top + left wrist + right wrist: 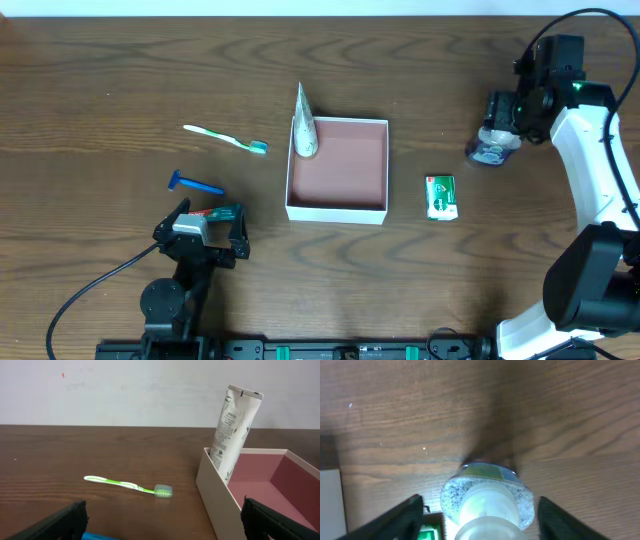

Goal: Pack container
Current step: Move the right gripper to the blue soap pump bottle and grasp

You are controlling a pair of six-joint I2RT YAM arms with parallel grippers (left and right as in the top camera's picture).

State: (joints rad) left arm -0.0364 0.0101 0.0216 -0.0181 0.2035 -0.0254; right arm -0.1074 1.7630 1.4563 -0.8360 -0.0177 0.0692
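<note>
The table [100,60] is dark matt wood grain, the container [337,212] matt card, the bottle [487,504] frosted plastic

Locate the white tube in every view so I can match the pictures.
Overhead: the white tube leans in the top left corner of the container, mid-picture.
Left wrist: upper right, rising out of the container's corner.
Right wrist: not in it.
Shared landmark: the container; the right wrist view shows only a white sliver at the left edge, probably its wall.
</note>
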